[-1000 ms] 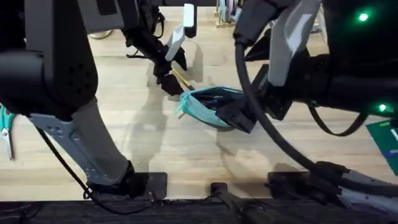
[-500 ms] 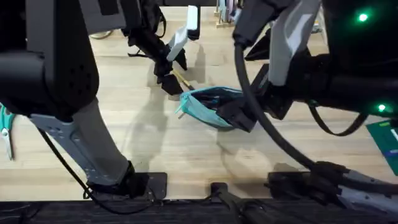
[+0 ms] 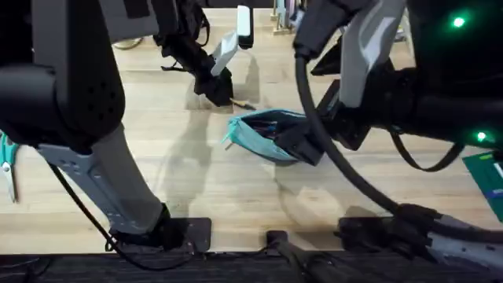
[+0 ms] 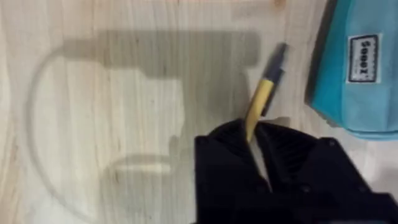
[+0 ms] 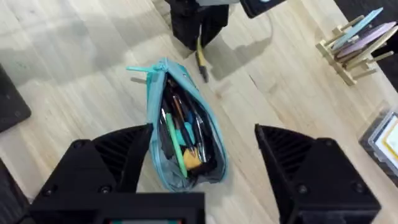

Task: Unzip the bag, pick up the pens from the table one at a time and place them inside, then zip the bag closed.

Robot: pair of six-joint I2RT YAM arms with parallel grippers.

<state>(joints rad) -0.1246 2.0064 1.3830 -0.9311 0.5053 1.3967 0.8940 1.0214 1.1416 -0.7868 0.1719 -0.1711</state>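
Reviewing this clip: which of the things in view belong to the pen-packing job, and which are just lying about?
Job:
- bag, unzipped, pens inside
- yellow pen, pinched in the left gripper
- right gripper, open beside the bag
- table

Lying about:
- scissors
- wooden holder with pastel sticks
- clear box

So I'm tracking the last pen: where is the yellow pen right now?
The yellow pen is pinched in the left tool, just above the table, beside the open bag at the overhead view's upper middle.

Yellow pen (image 4: pixel 258 107) lower end hidden between left jaws; bag (image 4: pixel 359 65) cut off by edge.
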